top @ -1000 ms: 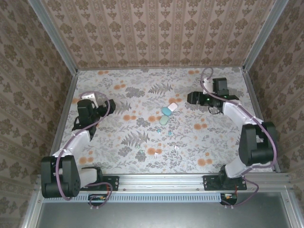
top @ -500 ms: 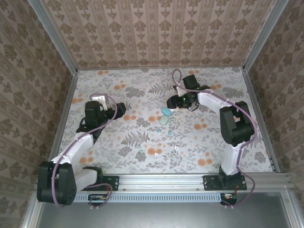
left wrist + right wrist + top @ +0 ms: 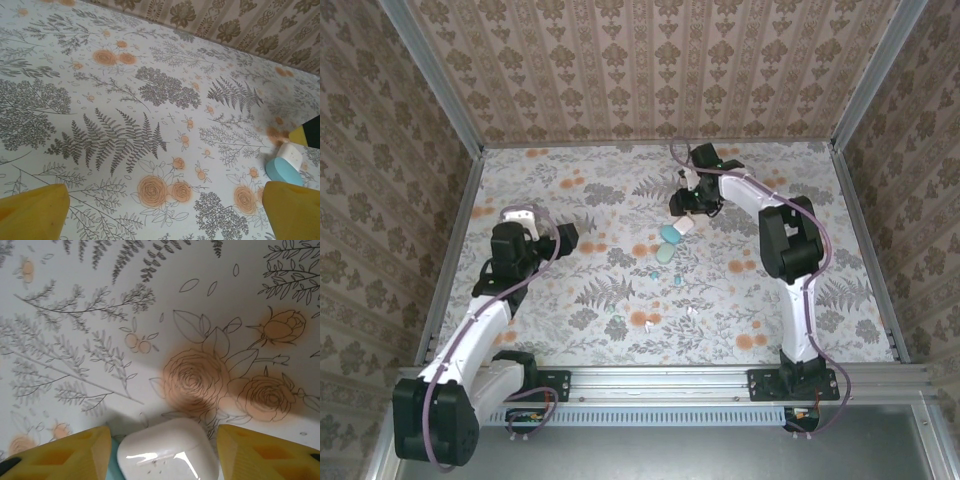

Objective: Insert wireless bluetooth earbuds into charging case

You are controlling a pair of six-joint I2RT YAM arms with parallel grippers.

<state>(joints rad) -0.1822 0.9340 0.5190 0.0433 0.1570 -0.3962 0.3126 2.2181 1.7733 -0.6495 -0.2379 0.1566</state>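
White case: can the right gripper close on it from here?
Probably yes. The right gripper is open with its yellow fingers either side of the white case, nothing over it. The teal case right beside it could get nudged.

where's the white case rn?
White case sits centre-back on the table in the top view, against the teal case, between the right gripper's open fingers.

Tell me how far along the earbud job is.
Done: nothing; the earbuds lie loose on the table, and the white case looks closed. In hand: the right gripper, open, straddles that case without gripping. Remaining: open it, seat the earbuds; the left gripper is open and empty.
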